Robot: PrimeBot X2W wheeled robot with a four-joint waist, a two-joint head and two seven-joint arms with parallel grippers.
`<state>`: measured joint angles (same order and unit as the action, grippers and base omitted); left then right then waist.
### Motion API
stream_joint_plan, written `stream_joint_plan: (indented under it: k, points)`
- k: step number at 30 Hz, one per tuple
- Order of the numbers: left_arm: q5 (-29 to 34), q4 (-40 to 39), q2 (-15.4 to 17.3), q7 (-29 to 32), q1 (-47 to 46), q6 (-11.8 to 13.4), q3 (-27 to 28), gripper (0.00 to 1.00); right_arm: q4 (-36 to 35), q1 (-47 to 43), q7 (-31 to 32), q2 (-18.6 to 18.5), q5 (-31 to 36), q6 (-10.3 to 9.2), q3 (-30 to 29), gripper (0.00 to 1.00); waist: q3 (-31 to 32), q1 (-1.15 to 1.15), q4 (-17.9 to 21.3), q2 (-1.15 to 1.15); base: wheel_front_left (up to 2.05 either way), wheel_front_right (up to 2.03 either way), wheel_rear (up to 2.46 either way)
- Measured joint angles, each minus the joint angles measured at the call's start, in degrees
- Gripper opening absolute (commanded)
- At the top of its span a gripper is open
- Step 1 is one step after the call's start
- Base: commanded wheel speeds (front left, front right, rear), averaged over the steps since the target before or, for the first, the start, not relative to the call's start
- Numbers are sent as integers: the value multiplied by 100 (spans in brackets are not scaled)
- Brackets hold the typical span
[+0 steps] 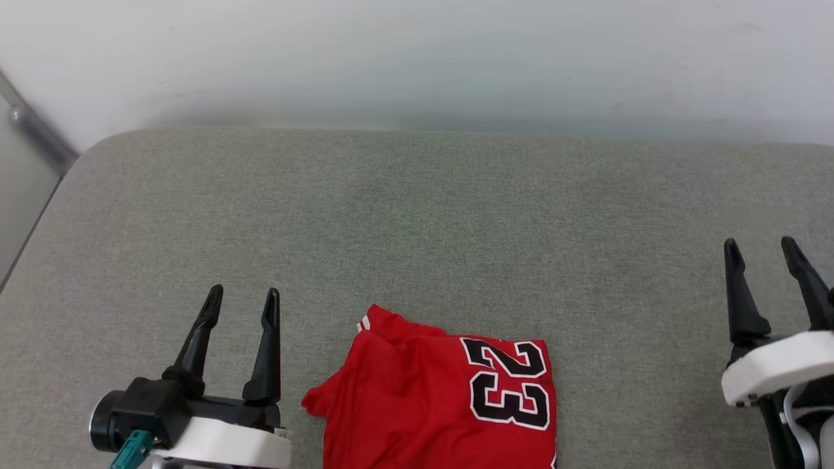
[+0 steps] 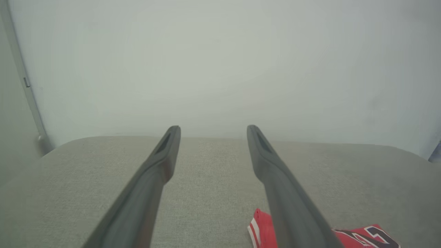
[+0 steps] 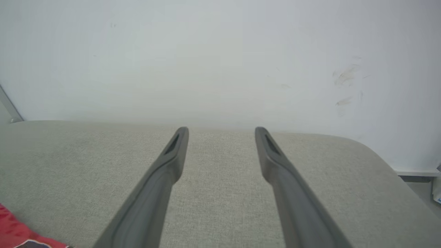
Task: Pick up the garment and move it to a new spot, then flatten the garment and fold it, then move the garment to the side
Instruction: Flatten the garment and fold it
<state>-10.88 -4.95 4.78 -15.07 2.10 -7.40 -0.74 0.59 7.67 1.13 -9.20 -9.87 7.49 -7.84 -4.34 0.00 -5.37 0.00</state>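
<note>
Status check: the red jersey T-shirt with a black-and-white "23" on it (image 1: 443, 397) lies folded up pretty compactly on the grey woven fabric cushion (image 1: 417, 215). It sits at the near edge of the head view, between the two arms, with a bit of red-and-white striped trim poking out at its far left corner. The left gripper (image 1: 244, 292) sits just beside the shirt's left edge without touching it. Its two dark fingers are spread wide with nothing between them. The right gripper (image 1: 760, 243) is well off to the right, also wide open and empty. A plain white wall (image 1: 417, 58) runs behind the cushion.
</note>
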Motion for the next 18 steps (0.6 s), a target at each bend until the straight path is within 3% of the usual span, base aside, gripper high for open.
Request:
stream_joint_plan:
  k: [7, 18]
  points:
    - [10, 89, 14, 0, 12, 0, -89, 100, -537, -758, -452, 426, 390, 1, -160, 100, -28, 0, 66, 0, 0, 0, 0]
    - [2, 202, 55, 0, 136, 0, -210, 100, -646, -1195, -614, 581, 431, 1, 316, 100, 43, -1, 61, 0, 0, 0, 0]
